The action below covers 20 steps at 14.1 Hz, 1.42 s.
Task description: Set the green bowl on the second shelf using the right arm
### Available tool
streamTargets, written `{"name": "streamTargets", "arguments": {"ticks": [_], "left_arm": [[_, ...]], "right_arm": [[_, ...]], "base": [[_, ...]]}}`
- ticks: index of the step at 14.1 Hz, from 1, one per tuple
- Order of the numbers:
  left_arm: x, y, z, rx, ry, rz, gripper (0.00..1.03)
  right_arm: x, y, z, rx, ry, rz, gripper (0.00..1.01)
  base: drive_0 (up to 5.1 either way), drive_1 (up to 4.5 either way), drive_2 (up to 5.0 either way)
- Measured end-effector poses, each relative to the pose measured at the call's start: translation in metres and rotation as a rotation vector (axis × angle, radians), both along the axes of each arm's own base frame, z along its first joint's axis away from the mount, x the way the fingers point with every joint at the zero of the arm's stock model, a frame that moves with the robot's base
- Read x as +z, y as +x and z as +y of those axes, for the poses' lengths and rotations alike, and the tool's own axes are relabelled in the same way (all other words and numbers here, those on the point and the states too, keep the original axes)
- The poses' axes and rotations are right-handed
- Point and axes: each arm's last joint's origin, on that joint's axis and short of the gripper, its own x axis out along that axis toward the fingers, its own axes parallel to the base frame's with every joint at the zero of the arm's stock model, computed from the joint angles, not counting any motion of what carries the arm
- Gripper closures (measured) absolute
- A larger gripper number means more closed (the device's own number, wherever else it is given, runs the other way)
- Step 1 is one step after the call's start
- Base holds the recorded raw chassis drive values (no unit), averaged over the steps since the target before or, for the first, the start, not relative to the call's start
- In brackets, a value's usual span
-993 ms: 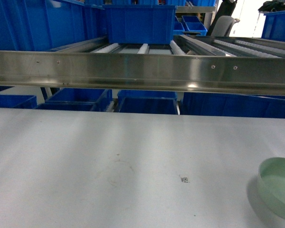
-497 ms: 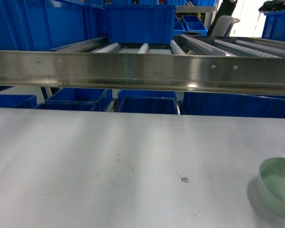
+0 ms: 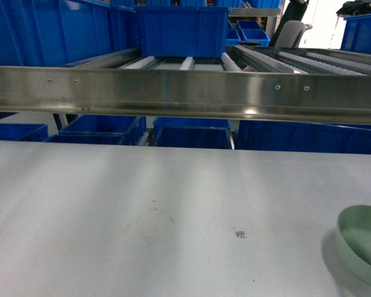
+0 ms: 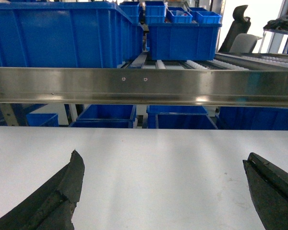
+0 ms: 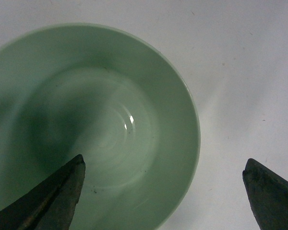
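Observation:
The green bowl (image 3: 362, 244) stands upright on the white table (image 3: 142, 198) at the head view's bottom right corner, cut by the frame edge. In the right wrist view the green bowl (image 5: 96, 124) fills the left and middle, seen from above and empty. My right gripper (image 5: 164, 160) hangs open over its right rim, the left finger (image 5: 57, 196) above the bowl's inside and the right finger (image 5: 273, 196) above bare table. Nothing of the right arm besides these fingers shows. My left gripper (image 4: 161, 158) is open above bare table, holding nothing.
A steel rail (image 3: 185, 93) fronts a roller shelf (image 3: 185, 62) above the table's far edge. A blue crate (image 3: 182, 31) sits on the rollers, and more blue crates (image 3: 191, 133) stand below the rail. A small printed code mark (image 3: 240, 233) lies on the table.
The bowl's inside looks a little darker than before. Its place on the table is the same, and no arm has entered the head view.

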Motion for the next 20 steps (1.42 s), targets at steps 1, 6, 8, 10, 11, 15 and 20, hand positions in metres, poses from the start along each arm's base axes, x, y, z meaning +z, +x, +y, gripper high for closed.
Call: {"name": "streamTargets", "arguments": {"ticks": [1, 6, 8, 10, 11, 15, 20], "left_arm": [[0.000, 0.000, 0.000, 0.000, 0.000, 0.000, 0.05], [0.000, 0.000, 0.000, 0.000, 0.000, 0.000, 0.05], [0.000, 0.000, 0.000, 0.000, 0.000, 0.000, 0.05], [0.000, 0.000, 0.000, 0.000, 0.000, 0.000, 0.05], [0.000, 0.000, 0.000, 0.000, 0.000, 0.000, 0.05], [0.000, 0.000, 0.000, 0.000, 0.000, 0.000, 0.05], [0.000, 0.000, 0.000, 0.000, 0.000, 0.000, 0.05]], "right_arm": [[-0.004, 0.001, -0.006, -0.013, 0.009, 0.011, 0.03], [-0.013, 0.013, -0.019, -0.031, 0.033, 0.026, 0.03], [-0.015, 0.016, -0.015, -0.019, 0.033, 0.031, 0.03], [-0.015, 0.017, -0.011, -0.011, 0.033, 0.031, 0.10], [-0.016, 0.017, -0.010, -0.010, 0.032, 0.026, 0.17], [-0.026, 0.011, -0.005, -0.018, 0.037, 0.052, 0.69], [-0.026, 0.007, 0.005, -0.026, 0.073, 0.037, 0.99]], "base": [[0.0, 0.00, 0.0], [0.0, 0.00, 0.0], [0.0, 0.00, 0.0], [0.0, 0.00, 0.0], [0.0, 0.00, 0.0], [0.0, 0.00, 0.0], [0.0, 0.00, 0.0]]}}
